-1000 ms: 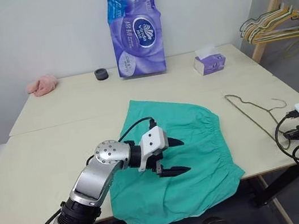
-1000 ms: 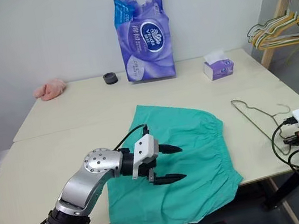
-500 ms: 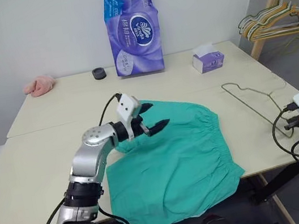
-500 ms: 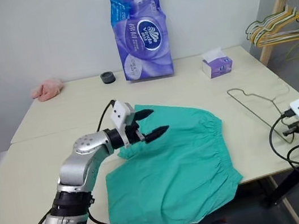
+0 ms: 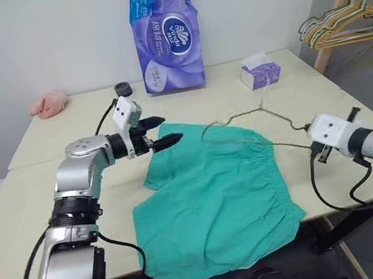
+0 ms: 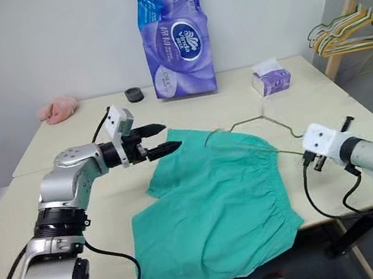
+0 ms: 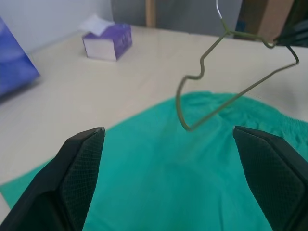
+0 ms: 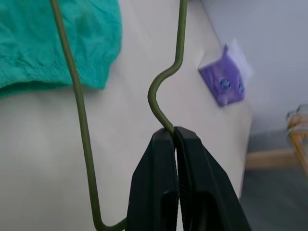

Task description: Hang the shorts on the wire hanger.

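Two claws up: hanger lifted, shorts flat on the table.

Head views: right claw (image 6: pixel 303 161) is clamped on the wire hanger (image 5: pixel 254 112), holding it in the air over the waistband end of the shorts (image 5: pixel 218 198). Left claw (image 5: pixel 165 131) hovers spread wide over the shorts' far corner, holding nothing.
Left wrist view: both fingers (image 7: pixel 79 168) far apart, shorts below, hanger hanging ahead, tissue box (image 7: pixel 108 41) well beyond.
Right wrist view: jaws pinched together on the wire near a bend, waistband edge at upper left.
Step in hand, my read: bringing the hanger to the cloth. Next likely needs the left claw to drop and pinch a leg or the waistband, lift an opening, then thread the wire through.
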